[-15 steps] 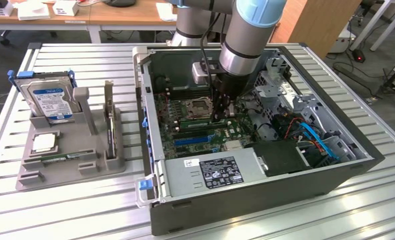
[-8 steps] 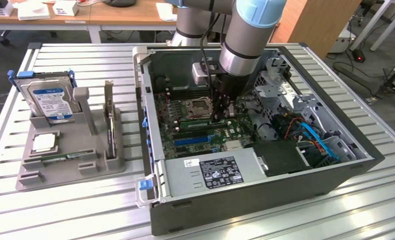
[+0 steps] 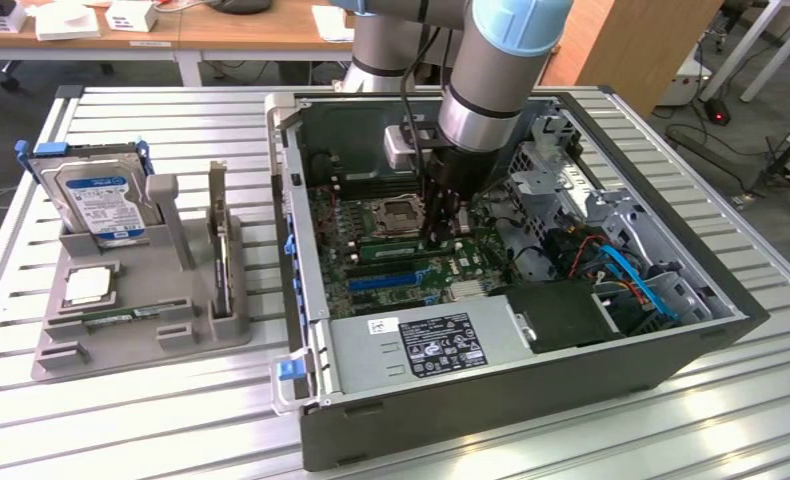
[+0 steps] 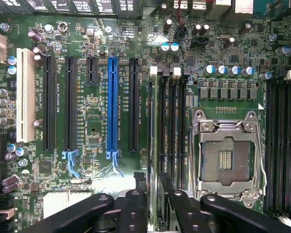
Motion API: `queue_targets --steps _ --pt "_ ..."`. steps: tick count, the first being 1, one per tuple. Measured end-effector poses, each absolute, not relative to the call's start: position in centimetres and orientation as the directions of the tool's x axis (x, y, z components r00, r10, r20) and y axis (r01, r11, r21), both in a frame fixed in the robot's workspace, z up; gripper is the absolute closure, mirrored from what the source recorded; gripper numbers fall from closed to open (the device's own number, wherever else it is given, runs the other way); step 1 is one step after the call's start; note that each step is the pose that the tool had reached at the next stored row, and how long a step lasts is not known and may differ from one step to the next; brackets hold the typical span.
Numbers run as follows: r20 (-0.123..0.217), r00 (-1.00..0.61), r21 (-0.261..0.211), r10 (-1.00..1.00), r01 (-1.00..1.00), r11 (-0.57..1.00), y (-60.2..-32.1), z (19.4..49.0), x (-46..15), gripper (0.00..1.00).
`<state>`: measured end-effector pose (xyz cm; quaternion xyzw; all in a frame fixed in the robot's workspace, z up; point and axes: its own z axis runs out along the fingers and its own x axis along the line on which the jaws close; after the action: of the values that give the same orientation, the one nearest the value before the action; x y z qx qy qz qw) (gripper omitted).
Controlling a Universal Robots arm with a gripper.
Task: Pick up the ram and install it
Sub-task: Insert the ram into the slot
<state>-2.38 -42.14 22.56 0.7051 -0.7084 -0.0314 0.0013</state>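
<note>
green and thin, the ram (image 4: 154, 136) stands on its edge among the black memory slots (image 4: 170, 136), just beside the processor socket (image 4: 228, 158), near the middle of the motherboard (image 4: 94, 126). its long axis runs along the slots, parallel to the blue expansion slot (image 4: 112, 104). it looks light and stiff but fragile; better to hold the long edges, not the chips. the gripper (image 4: 154, 188) hangs over one end of the ram, its jaws nearly shut.

The gripper (image 4: 155, 213) is hanging over the green motherboard (image 4: 92, 126), its two black fingers (image 4: 133, 208) standing close on either side of the ram (image 4: 153, 145). The ram is sitting edge-up in a black slot, between a blue slot (image 4: 112, 102) and the processor socket (image 4: 226, 155).
</note>
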Motion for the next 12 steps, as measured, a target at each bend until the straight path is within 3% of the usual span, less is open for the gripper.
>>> queue_targets --steps 12 --pt "-0.042 -0.006 0.046 -0.999 -0.999 0.004 -42.14 23.40 -2.38 0.76"
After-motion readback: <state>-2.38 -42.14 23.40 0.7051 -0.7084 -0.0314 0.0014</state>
